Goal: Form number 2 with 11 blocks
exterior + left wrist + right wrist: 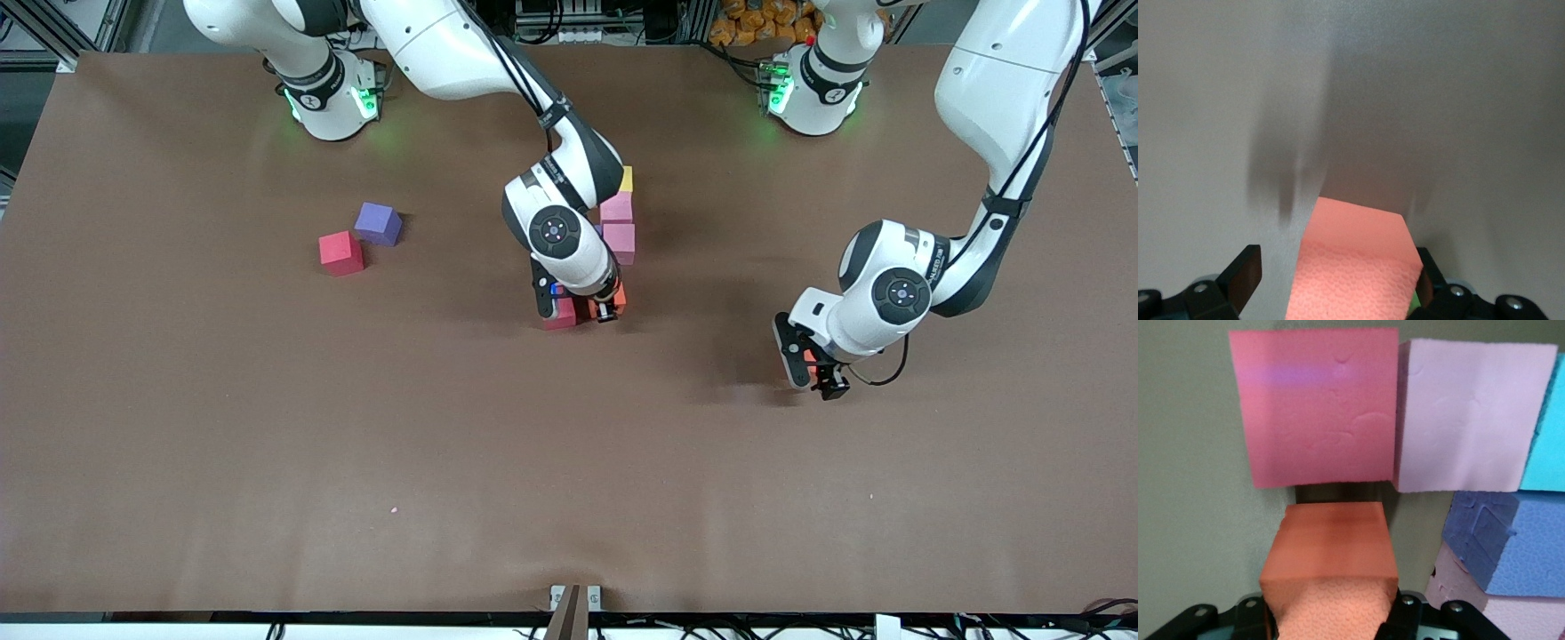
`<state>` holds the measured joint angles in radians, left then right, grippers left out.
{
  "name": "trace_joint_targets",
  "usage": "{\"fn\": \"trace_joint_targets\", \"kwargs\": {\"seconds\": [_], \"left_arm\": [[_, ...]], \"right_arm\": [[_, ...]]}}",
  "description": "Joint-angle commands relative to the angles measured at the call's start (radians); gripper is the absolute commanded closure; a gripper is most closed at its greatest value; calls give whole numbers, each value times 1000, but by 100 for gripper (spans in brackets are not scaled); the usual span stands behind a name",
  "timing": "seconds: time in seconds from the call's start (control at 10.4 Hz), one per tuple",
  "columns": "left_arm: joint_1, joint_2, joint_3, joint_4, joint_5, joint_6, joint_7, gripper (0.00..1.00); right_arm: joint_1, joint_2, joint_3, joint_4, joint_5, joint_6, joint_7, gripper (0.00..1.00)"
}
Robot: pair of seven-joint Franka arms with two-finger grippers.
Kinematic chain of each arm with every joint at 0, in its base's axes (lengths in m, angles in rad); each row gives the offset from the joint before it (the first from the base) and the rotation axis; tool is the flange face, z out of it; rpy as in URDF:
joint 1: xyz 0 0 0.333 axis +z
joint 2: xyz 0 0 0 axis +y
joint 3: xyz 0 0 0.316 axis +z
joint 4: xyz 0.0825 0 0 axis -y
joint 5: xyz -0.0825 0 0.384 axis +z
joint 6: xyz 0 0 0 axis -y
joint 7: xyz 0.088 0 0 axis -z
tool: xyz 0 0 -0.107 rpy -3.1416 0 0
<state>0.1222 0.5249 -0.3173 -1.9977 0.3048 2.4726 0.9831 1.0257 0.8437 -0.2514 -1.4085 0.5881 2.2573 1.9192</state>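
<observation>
Gripping an orange block (1331,567), the right end effector (582,311) sits low over the middle of the surface (267,427), at the camera-side end of the half-built number 2 (605,249); its fingers are shut on that block, and in the right wrist view a red-pink block (1315,407) and a pale pink block (1465,413) lie just ahead of it, with a blue block (1501,543) and a sliver of light blue block (1545,433) beside them; we judge the step in hand to be seating this orange block against the row, so we want it squared to its neighbours' faces, lowered flat, and released only once it rests, since foam can drag or tip a neighbour; from the front, two pink blocks (618,227) and a yellow block (627,180) form the column nearer the bases; the left end effector (813,364) hovers toward the left arm's end, jaws wide, an orange-red block (1358,267) between them but ungripped; we let it wait; a red block (341,252) and purple block (379,223) lie close together, toward the right arm's end.
</observation>
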Motion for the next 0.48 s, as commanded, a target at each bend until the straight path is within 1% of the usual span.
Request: {"fn": "trace_joint_targets", "kwargs": {"seconds": [0.0, 0.19, 0.39], "left_arm": [[16, 7, -6, -9, 30, 34, 8, 0], [17, 4, -6, -10, 30, 34, 9, 0], [45, -2, -8, -22, 30, 32, 41, 0]], "right_arm": [[-3, -3, -8, -6, 2, 5, 20, 60], [-6, -5, -9, -13, 2, 21, 20, 59], [-9, -5, -9, -36, 2, 63, 21, 59]]}}
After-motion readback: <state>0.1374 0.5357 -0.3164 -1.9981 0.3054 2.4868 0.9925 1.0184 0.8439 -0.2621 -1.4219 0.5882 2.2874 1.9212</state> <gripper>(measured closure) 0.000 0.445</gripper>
